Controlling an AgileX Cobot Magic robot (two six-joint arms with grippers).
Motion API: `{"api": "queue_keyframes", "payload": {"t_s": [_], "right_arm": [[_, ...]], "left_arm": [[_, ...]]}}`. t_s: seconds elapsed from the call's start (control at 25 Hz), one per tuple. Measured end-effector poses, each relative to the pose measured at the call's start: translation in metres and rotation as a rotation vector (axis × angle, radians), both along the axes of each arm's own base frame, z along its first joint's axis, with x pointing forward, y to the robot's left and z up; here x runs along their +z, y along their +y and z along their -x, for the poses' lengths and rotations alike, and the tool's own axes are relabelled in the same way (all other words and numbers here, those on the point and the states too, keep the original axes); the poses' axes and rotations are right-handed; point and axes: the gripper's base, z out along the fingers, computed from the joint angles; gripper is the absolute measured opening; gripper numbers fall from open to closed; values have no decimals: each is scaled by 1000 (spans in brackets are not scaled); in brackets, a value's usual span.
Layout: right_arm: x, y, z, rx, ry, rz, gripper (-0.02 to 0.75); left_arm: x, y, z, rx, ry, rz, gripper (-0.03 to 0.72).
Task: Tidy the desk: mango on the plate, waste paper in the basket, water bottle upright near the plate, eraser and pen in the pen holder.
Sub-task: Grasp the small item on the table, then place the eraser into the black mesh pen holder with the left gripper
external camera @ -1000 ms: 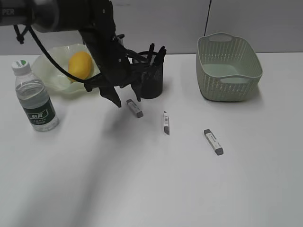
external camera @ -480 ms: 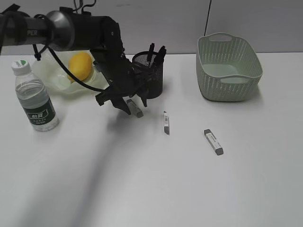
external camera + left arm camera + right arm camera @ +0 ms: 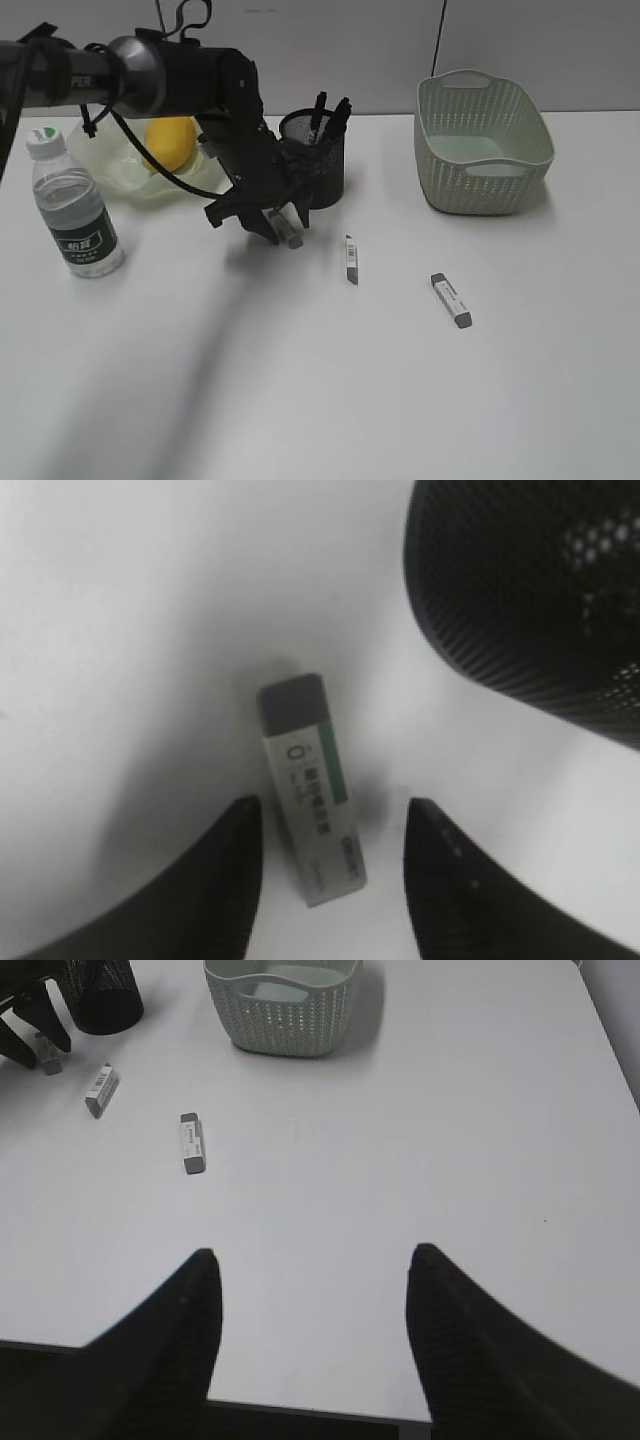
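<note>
Progress check, desk [image 3: 320, 400] tidy

Done as far as visible: mango [image 3: 169, 140] sits in the ruffled green plate [image 3: 120, 178]; water bottle [image 3: 72, 205] stands upright just beside the plate; pens already stand in the black mesh pen holder [image 3: 315, 160]. No waste paper seen on the desk; inside of the basket [image 3: 483, 140] only partly visible, cannot tell if the paper is there

Left: three erasers lie loose on the desk. Eraser 1 [image 3: 310, 832] lies just beside the pen holder; eraser 2 [image 3: 350, 259] mid-desk; eraser 3 [image 3: 451, 299] further right

Left gripper [image 3: 330, 880]: low over eraser 1, jaws apart and straddling it, one on each side, gap visible both sides, nothing gripped

Right gripper [image 3: 310, 1330]: open, empty, hovering well away from the erasers

Judgement: task mostly complete; eraser pickups remain
</note>
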Motion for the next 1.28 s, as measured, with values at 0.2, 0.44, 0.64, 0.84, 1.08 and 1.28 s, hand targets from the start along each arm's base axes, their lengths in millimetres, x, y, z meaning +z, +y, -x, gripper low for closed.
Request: {"api": "queue_keyframes", "payload": {"t_s": [0.2,0.44,0.64,0.84,1.08,1.28], "right_arm": [[0,0,0,-2,1,-4,466],[0,0,0,-8,2,-15,466],[0,0,0,-17,4,-30,466],[0,0,0,-20,5,-34,466],[0,0,0,-20,4,-34,466],[0,0,0,-20,4,-34,466]], "left_arm": [[-2,3,1,-14,7,-44,268],[-1,9,1,-29,24,-94,152],[5,15,-3,-58,36,-180,152],[42,21,-19,-115,-92,-302,152],[139,20,-31,-100,-460,-195,152],[153,11,-40,-112,-636,-100,152]]}}
